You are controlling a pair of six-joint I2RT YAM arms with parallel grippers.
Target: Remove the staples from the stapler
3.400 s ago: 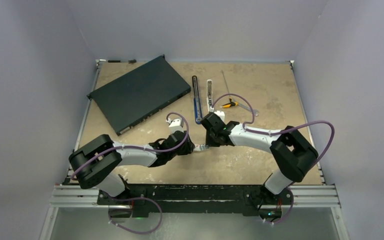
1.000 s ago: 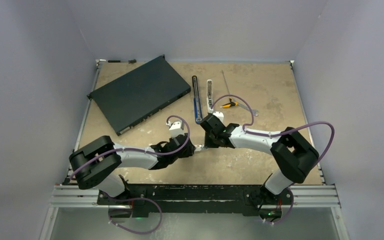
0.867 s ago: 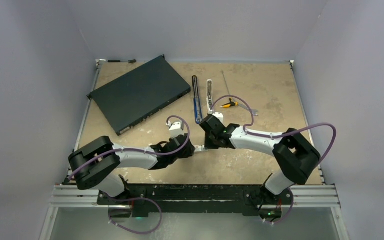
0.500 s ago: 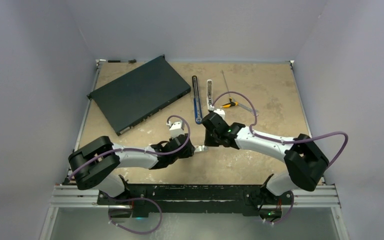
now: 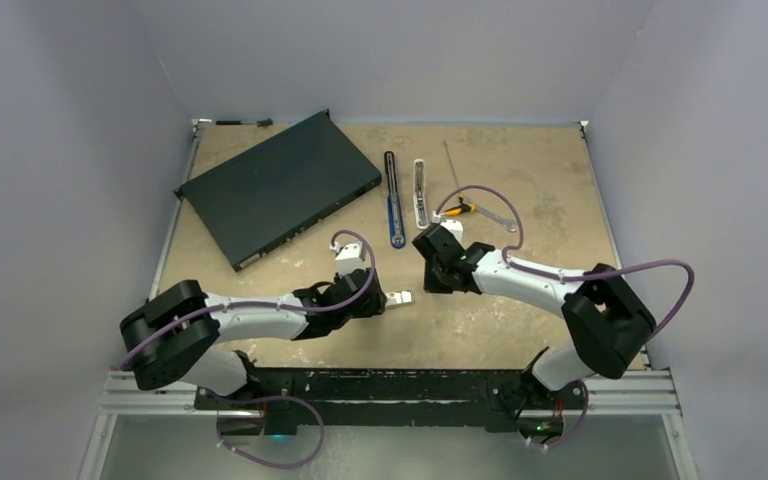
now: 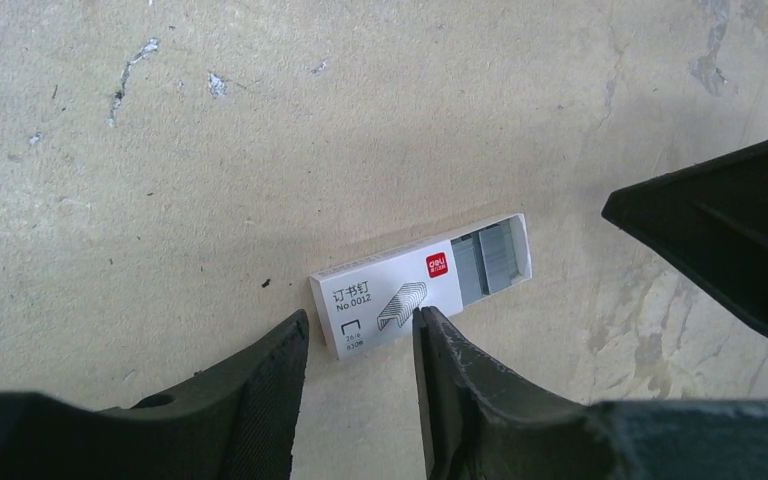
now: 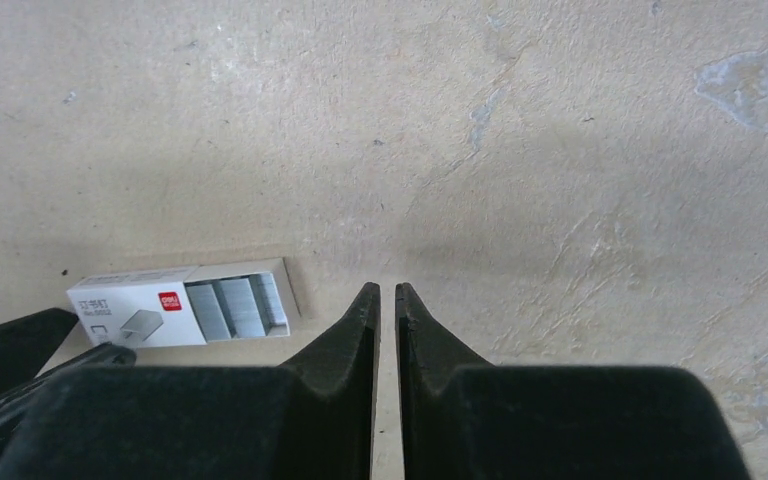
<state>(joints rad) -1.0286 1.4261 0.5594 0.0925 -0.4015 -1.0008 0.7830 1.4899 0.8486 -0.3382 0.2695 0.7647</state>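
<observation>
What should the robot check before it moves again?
1. Is the staple box lying flat on the table? Ok.
2. Are the staples sitting inside the box's open end? Ok.
3. Is the left gripper open? Ok, with one finger on each side of the box's near end.
4. Are those fingers off the box? Cannot tell.
5. Is the right gripper shut and empty, beside the box? Ok.
6. Is the stapler at the back of the table emptied? Cannot tell, it is too small in the top view.
</observation>
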